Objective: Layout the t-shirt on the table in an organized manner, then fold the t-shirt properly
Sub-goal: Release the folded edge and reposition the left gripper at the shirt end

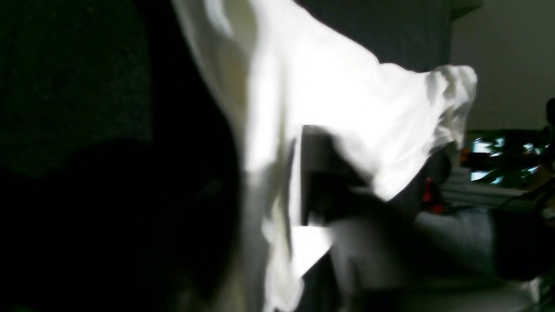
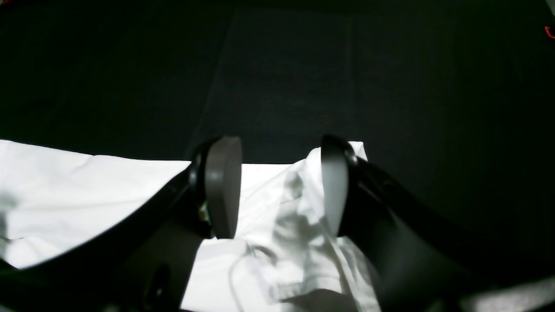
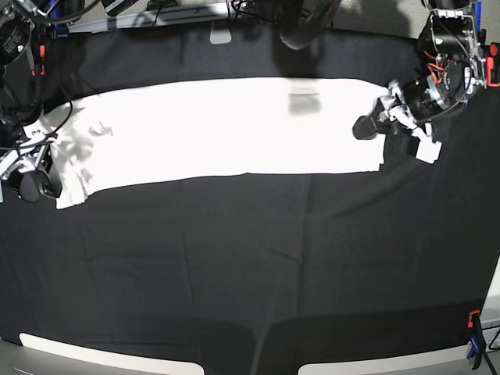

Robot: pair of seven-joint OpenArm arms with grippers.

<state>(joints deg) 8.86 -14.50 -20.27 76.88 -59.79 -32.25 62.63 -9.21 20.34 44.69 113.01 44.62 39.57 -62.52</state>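
While the t-shirt [image 3: 226,125] lies stretched in a long white band across the far half of the counter [image 3: 250,266], plain side up with no lettering showing, you've got an arm at each end of it. Your left end effector [image 3: 373,123] is at the shirt's end nearest the counter's right edge, and from the wrist view white cloth [image 1: 329,99] is draped right over it; the picture is blurred there, so I can't make out the jaws themselves, but my read is they're pinched down on that end of the fabric. Your right end effector [image 2: 279,186] is over the bunched end near the counter's left edge, its two pads [image 2: 223,186] standing well apart with crumpled cloth below and between them, gripping nothing. So where are you? The spreading looks mostly done: the body is flat and straight, long edges fairly even. That end by the left edge is the untidy part, rumpled and shadowed. I'd judge you're past the layout stage and setting up the next fold. Only part of the folding proper is left, as the shirt is already folded lengthwise into a narrow band.
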